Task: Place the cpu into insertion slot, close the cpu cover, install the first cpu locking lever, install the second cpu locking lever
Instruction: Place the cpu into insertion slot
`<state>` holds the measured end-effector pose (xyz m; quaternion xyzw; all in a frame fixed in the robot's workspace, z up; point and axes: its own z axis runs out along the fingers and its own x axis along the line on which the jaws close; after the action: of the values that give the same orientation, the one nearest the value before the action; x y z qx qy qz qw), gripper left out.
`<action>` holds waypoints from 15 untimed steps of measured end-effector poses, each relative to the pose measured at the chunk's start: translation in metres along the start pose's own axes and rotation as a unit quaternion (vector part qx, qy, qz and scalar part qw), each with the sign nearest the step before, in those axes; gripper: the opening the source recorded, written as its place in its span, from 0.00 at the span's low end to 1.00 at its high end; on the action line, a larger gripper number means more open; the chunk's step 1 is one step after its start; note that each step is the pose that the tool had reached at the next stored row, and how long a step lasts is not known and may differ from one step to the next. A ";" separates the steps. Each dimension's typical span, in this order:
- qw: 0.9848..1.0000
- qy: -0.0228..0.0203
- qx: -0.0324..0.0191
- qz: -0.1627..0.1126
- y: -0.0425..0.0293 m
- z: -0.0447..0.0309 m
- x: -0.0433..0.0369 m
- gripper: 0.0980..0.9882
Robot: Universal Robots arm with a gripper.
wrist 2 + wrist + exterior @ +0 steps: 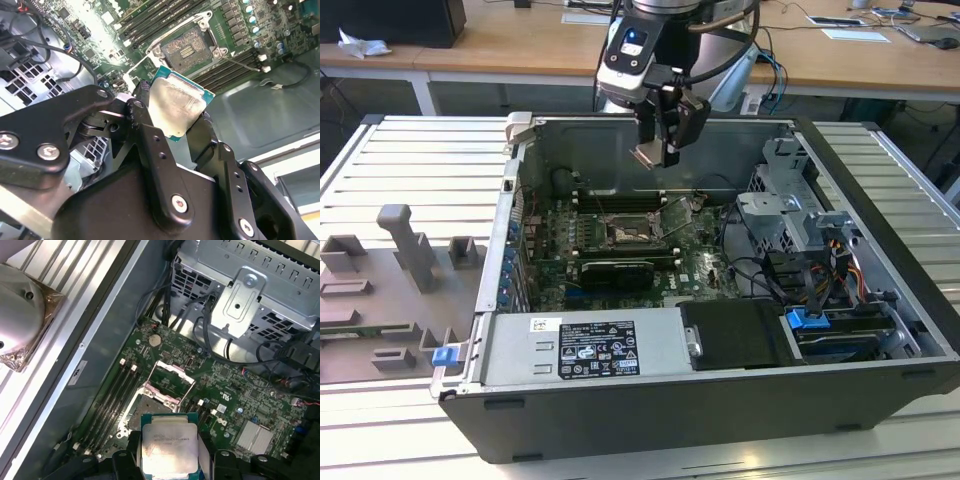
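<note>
Over the ribbed metal table [380, 170] and the open computer case [620, 400], the cpu [177, 107] is pinched at two edges between the fingers of the gripper [174, 105], well above the insertion slot [190, 47], whose pins could be bent if it is lowered tilted.

A: Status on gripper [657, 150]?
B: Clamped on cpu [647, 156], hanging above open computer case [650, 420], over motherboard [700, 265].
A: Socket [632, 232]?
B: Well below cpu. Grey fixture blocks [410, 260] at exterior view's left, beside case.
</note>
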<state>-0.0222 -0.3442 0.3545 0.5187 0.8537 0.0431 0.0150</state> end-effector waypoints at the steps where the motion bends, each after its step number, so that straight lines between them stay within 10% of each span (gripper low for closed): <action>1: 1.000 0.000 0.000 0.003 0.0000 0.0000 0.0000 0.49; 15: 0.998 -0.006 -0.001 0.064 -0.0001 0.0007 0.0000 0.49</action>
<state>-0.0222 -0.3442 0.3539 0.5722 0.8188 0.0421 0.0177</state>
